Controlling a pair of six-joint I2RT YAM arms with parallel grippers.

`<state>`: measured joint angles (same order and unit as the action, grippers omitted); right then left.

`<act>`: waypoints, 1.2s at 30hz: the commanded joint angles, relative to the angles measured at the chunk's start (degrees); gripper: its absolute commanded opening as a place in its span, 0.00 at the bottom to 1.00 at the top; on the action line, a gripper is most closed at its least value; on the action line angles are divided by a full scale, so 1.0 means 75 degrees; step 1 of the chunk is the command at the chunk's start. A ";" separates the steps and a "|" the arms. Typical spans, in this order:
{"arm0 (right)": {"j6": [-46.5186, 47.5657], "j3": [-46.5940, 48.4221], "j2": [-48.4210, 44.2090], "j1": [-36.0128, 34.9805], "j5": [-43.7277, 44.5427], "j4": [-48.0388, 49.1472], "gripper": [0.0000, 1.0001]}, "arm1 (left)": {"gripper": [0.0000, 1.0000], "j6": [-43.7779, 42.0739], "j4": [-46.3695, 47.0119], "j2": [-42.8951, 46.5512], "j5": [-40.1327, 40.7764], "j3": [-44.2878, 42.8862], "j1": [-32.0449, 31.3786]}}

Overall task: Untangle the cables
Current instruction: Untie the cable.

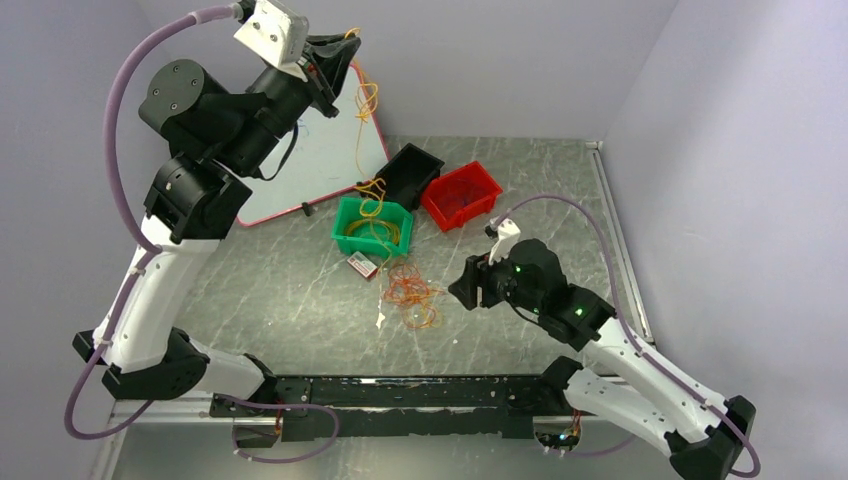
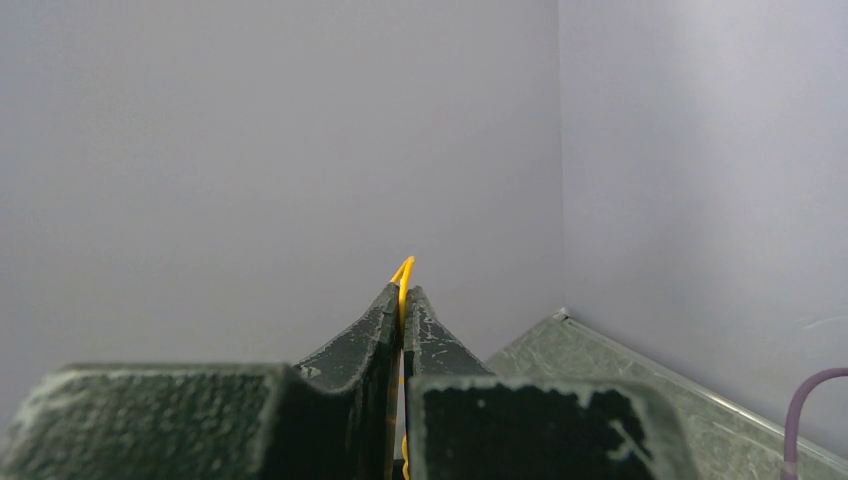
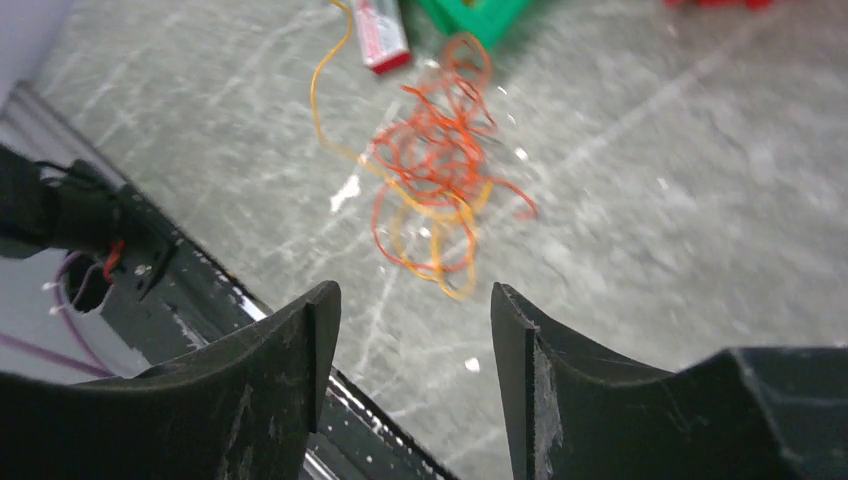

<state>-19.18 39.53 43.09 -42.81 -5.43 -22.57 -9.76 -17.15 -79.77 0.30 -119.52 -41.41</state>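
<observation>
Setting: We see a grey marbled table [image 1: 290, 300] enclosed by plain lilac walls, with both arm bases on a black rail at the near edge.
Cables: The cables lie in two groups. A yellow cable [image 1: 366, 100] hangs from the raised left arm down past the green bin [image 1: 343, 220], where further yellow loops are coiled. An orange-red tangle [image 1: 412, 295] rests on the table just in front of that bin.
Left gripper [image 1: 338, 55]: It is held high at the back, a little left of centre, with its jaws closed on the yellow cable. In the wrist view we see the strand pinched at the fingertips, arching just above them.
Right gripper [image 3: 412, 300]: It is low over the table, just right of the tangle, with its jaws apart and nothing between them.
Step in hand: We judge that the yellow strand is being drawn clear while the free gripper prepares to pin or pick the tangle.
Doing it well: We would seize one outer loop of the tangle, not its dense middle, and pull gently so that knots do not tighten.
Surroundings: A black bin [image 1: 412, 170] and a red bin [image 1: 480, 178] stand behind the green one. A whiteboard [image 1: 325, 165] lies to the left, and a small red-and-white packet [image 1: 361, 264] lies beside the tangle.
Obstructions: The green bin's wall may snag the hanging strand. One yellowish strand trails from the tangle toward the packet and may drag it along.
</observation>
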 commanded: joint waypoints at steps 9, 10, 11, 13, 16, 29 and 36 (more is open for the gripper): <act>-0.0203 -0.1401 -0.1742 0.0027 0.0407 0.3729 0.61 | 0.07 0.0245 0.0179 0.0055 -0.0401 -0.0138 -0.0022; -0.0047 -0.1913 -0.1743 0.0021 0.0131 0.4886 0.61 | 0.07 0.0255 0.0164 0.0060 -0.0407 -0.0151 -0.0028; 0.0095 -0.2306 -0.1567 0.0024 -0.0077 0.6072 0.61 | 0.07 0.0256 0.0150 0.0063 -0.0410 -0.0172 -0.0028; 0.0512 -0.2657 -0.0847 0.0014 -0.0314 0.7717 0.61 | 0.07 0.0258 0.0103 0.0068 -0.0418 -0.0228 -0.0024; 0.1329 -0.2523 0.0690 0.0024 -0.0402 0.9138 0.61 | 0.07 0.0276 0.0033 0.0094 -0.0437 -0.0270 -0.0026; 0.1145 -0.0963 0.4705 0.0016 -0.1711 1.2698 0.58 | 0.07 0.0282 -0.0124 0.0207 -0.0531 -0.0256 -0.0029; 0.1403 -0.0514 0.5508 0.0023 -0.1581 1.2869 0.58 | 0.07 0.0299 -0.0152 0.0231 -0.0593 -0.0243 -0.0024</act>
<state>-10.37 33.65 82.30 -42.81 -17.23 69.43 -8.08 -17.93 -78.87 -2.11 -120.33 -41.41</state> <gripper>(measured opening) 0.580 0.077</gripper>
